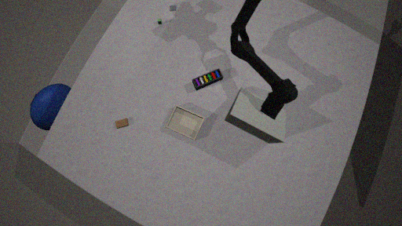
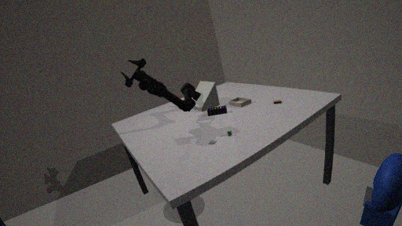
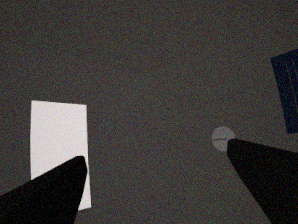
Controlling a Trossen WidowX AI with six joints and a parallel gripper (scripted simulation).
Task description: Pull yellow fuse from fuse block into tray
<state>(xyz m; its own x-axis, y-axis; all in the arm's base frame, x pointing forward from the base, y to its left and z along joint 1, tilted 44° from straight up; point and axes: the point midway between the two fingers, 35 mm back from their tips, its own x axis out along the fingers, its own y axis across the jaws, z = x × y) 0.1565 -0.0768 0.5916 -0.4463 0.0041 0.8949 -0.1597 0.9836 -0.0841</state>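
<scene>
The yellow fuse point(image 1: 206, 78) stands in the black fuse block point(image 1: 198, 88) point(image 2: 217, 112), in a row with purple, white, green, red and blue fuses. In the exterior view it is too small to pick out. The shallow beige tray point(image 1: 190, 111) point(image 2: 235, 104) holds nothing that I can see. My gripper point(image 2: 126, 67) point(image 3: 158, 156) is open and empty, raised high and far from the block and tray. It is beyond the top edge of the top view. The wrist view shows neither fuse, block nor tray.
A pale wedge-shaped block point(image 1: 255, 122) point(image 2: 206, 90) stands by the arm's base point(image 1: 275, 103), beside the tray. A small orange-brown block point(image 1: 122, 123) point(image 2: 277, 102), a green cube point(image 1: 159, 22) point(image 2: 229, 133) and a grey piece point(image 1: 173, 8) point(image 2: 212, 143) lie on the table.
</scene>
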